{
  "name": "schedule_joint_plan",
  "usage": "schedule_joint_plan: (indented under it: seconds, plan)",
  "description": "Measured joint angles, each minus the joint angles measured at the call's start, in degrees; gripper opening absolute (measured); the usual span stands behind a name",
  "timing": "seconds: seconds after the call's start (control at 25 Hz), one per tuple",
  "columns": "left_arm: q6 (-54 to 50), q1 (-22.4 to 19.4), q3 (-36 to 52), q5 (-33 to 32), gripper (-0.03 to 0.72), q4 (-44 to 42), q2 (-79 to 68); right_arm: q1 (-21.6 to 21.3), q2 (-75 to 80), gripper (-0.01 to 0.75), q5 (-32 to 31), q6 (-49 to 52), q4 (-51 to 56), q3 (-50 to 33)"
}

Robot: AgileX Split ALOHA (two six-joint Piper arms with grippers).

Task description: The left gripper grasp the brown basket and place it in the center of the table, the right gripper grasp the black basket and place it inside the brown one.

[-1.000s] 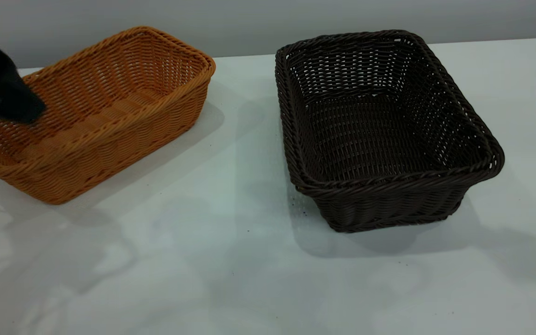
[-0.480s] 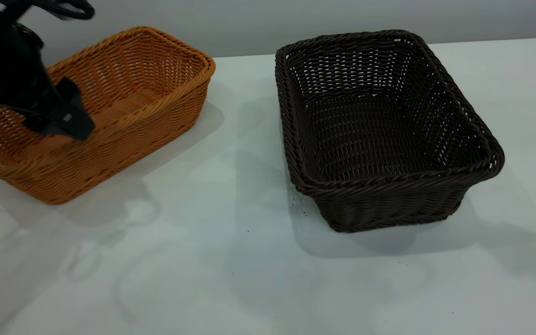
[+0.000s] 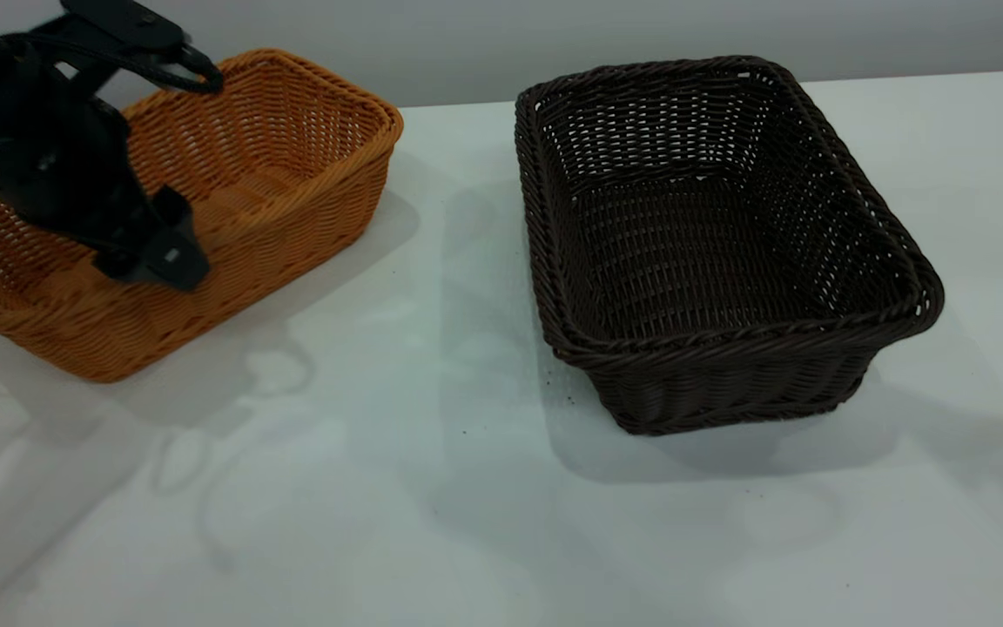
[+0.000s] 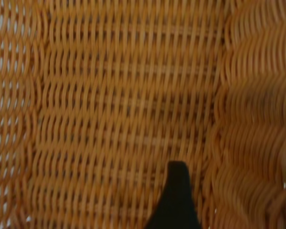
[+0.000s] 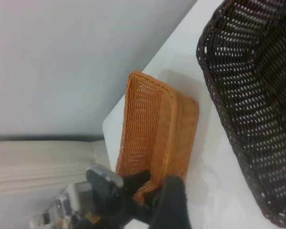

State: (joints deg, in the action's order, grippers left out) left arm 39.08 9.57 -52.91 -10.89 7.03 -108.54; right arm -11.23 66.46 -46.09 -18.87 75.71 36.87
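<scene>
The brown basket [image 3: 205, 200] stands at the table's [image 3: 432, 488] left, its long side slanting toward the back. My left gripper [image 3: 160, 248] hangs over the basket's near long wall, open, one jaw inside above the woven floor [image 4: 124, 105] and holding nothing. One of its fingers [image 4: 177, 195] shows in the left wrist view, beside the inner wall. The black basket [image 3: 710, 235] sits apart at centre right, empty and untouched. My right gripper [image 5: 174, 202] is outside the exterior view; from its wrist view it is closer to the black basket [image 5: 257, 95] than to the brown basket [image 5: 152, 129].
A grey wall runs behind the table. A white strip of tabletop lies between the two baskets, and a wide white area spreads in front of them. The left arm's cable [image 3: 179, 70] loops above the brown basket's rim.
The left arm has come in from the left edge, moving right and down over the brown basket toward its near wall. Neither basket has moved.
</scene>
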Motion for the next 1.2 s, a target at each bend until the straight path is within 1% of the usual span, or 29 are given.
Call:
schedule_joint_plan:
  seconds: [0.08, 0.2, 0.32, 0.48, 0.72, 0.84, 0.96, 1.2]
  plan:
    - [0.1, 0.5, -0.3, 0.1, 0.546, 0.0, -1.2, 1.0, 1.8, 0.556, -0.3, 0.2, 0.9, 0.0]
    - [0.1, 1.5, -0.7, 0.4, 0.546, 0.0, -2.6, 4.0, 4.7, 0.539, 0.4, 1.2, 3.1, 0.0]
    - [0.1, 2.3, -0.7, 0.5, 0.546, 0.0, -3.2, 8.9, 7.7, 0.533, 2.3, 2.9, 4.7, 0.1]
    - [0.1, 3.0, -0.7, 0.9, 0.546, -0.1, -3.2, 16.2, 10.8, 0.532, 5.6, 8.7, 5.1, 0.1]
    - [0.0, 3.2, -0.7, 0.9, 0.546, 0.2, -3.2, 27.1, 13.8, 0.531, 14.6, 18.9, 5.5, 0.1]
    - [-0.1, 3.2, -0.7, 1.0, 0.546, 0.4, -3.2, 31.0, 14.7, 0.531, 18.1, 23.6, 5.0, 0.1]
    - [-0.1, 3.2, -0.7, 1.2, 0.546, 0.6, -3.2, 33.0, 16.3, 0.53, 20.8, 27.3, 4.9, 0.1]
    - [-0.1, 3.2, -0.7, 1.2, 0.546, 0.6, -3.2, 33.2, 21.8, 0.53, 21.6, 29.7, 4.6, 0.1]
